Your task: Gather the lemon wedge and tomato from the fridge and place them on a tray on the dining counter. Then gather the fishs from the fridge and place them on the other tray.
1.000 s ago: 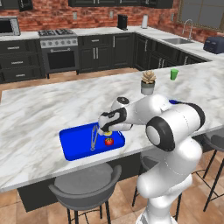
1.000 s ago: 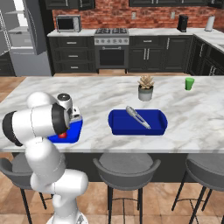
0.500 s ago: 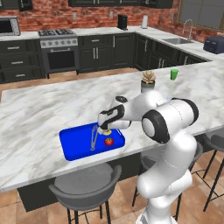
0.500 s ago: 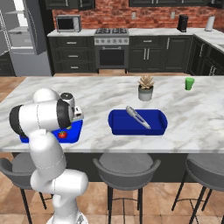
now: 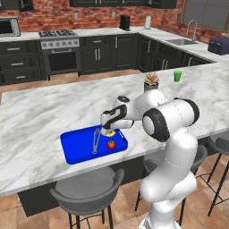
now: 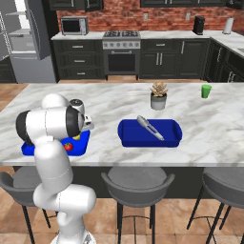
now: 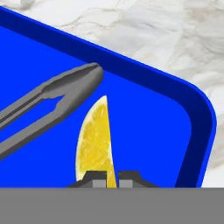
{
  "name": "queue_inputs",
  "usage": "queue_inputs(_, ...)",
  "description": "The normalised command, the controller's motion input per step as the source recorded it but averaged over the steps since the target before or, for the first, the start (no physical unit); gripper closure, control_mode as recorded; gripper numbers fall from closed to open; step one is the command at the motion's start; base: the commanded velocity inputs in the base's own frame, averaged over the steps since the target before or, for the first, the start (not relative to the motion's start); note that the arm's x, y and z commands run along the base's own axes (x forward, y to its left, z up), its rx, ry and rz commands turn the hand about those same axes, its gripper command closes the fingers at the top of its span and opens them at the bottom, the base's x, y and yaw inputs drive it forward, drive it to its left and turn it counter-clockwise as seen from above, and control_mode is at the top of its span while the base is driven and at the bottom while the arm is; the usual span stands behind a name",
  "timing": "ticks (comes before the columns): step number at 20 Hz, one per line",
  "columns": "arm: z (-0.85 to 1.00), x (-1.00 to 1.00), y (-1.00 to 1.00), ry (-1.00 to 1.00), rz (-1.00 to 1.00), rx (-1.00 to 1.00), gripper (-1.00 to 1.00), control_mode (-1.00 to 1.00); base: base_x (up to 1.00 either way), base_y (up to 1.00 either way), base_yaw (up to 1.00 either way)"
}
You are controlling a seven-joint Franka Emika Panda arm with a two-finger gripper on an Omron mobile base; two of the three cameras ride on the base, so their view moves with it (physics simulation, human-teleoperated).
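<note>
While the fridge [image 6: 26, 40] stands at the far left of the right base view with a door swung open, the work sits on the marble desk [image 5: 40, 112] of the dining island. On its left part lies a blue tray [image 5: 76, 150], and across this tray rests a pair of grey tongs [image 5: 95, 140], their tips close to the lemon wedge [image 7: 97, 141] in the hand view. Just right of the tongs, the claw [image 5: 108, 132] hangs low over the tray with its fingers a little apart above the bottom end of the lemon wedge, the yellow crescent lying on its side and reaching out past the left dark tip. Whether the wedge touches the tray floor cannot be told. Beside it, toward the near edge of the same tray, the tomato [image 5: 111, 144] lies free, apart from the claw. In the right base view the white arm covers most of this tray, with the tomato [image 6: 68, 146] showing at its near rim. Further right on the desk, well apart, a second blue tray [image 6: 127, 139] holds a slim silver-grey thing [image 6: 150, 127] lying diagonally; its kind is too small to tell. Behind that tray stands a small potted plant [image 6: 158, 95], and at the far right a green cup [image 6: 206, 91]. Round grey stools [image 6: 137, 180] line the near side.
</note>
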Motion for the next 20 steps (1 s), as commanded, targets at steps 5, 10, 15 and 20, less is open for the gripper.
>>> queue_inputs(5,-0.02,-0.03,0.00,0.03,0.00,0.00,1.00,-1.00,0.00,0.00,0.00)
queue_inputs(10,0.00,-0.03,0.00,0.04,0.00,0.00,-1.00,-1.00,0.00,0.00,0.00)
queue_inputs(15,0.23,-0.03,0.00,0.00,0.00,0.00,-1.00,-1.00,0.00,0.00,0.00)
queue_inputs(20,0.49,-0.16,-0.03,0.00,0.00,0.00,-1.00,-1.00,0.00,0.00,0.00)
